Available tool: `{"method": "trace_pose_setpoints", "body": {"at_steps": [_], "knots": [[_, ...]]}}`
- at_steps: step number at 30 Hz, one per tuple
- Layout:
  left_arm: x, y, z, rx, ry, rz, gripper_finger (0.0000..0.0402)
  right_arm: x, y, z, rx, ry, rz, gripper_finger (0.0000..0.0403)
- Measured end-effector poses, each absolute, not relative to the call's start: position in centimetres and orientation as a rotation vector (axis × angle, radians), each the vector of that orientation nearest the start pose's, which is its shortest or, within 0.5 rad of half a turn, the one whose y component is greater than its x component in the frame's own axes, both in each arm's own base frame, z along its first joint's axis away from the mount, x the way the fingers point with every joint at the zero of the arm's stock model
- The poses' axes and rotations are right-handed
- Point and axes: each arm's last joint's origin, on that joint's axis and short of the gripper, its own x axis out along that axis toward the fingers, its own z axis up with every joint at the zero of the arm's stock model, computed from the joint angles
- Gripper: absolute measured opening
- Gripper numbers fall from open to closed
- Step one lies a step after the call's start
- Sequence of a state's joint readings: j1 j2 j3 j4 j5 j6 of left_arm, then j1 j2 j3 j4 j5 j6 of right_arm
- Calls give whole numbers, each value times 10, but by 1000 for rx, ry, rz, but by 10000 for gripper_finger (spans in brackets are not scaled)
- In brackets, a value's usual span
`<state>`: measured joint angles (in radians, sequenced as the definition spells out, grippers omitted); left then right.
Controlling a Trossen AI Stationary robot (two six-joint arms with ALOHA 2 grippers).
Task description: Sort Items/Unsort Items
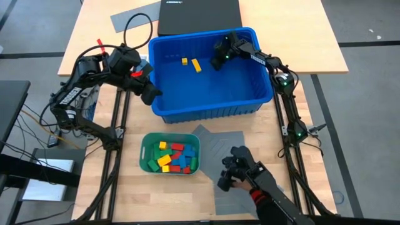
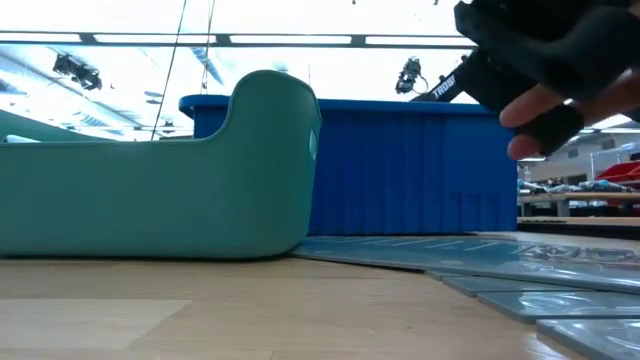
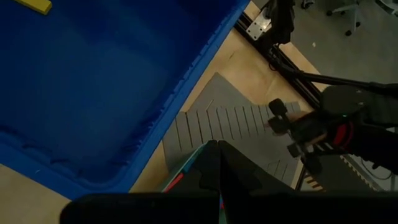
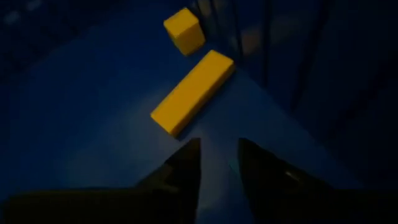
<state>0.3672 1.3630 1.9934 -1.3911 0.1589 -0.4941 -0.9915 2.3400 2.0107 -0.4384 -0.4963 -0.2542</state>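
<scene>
Blue plastic forms the large bin [image 1: 206,106] at the middle of the table, and two yellow blocks are seen on its floor: a long yellow block [image 4: 191,92] and a small yellow block [image 4: 184,29] just beside it, close together but apart. The right gripper [image 4: 219,152] is held inside the bin just above the floor, near the long yellow block; its fingers [image 4: 186,163] are parted by a narrow gap and nothing is seen between them. The left gripper [image 1: 150,95] is positioned over the bin's left rim, with its fingers [image 3: 214,171] pressed together and nothing pinched.

Nearer the front edge, a teal-green tray [image 1: 146,150] is filled with a heap of red, yellow, green and blue blocks [image 1: 174,156]. Just beside the tray, a flat grey slotted sheet [image 1: 215,145] is laid on the wooden table [image 1: 100,44]. A person's hand [image 1: 234,170], with a black device at its bare fingers, is held over that sheet, well apart from both grippers. A dark flat case [image 1: 197,14] is placed behind the bin at the far edge.
</scene>
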Motion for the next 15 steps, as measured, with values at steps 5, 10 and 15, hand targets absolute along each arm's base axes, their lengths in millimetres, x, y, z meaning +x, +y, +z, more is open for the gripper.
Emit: {"method": "trace_pose_setpoints", "body": {"at_steps": [5,10,15], "knots": [[186,67,488,-676,677,381,4,288,-436,194,226,621,-305,167],[186,66,488,-684,682,373,4,280,-440,182,164,643,-265,202],[185,65,487,-693,695,367,5,277,-440,175,128,660,-275,214]]}}
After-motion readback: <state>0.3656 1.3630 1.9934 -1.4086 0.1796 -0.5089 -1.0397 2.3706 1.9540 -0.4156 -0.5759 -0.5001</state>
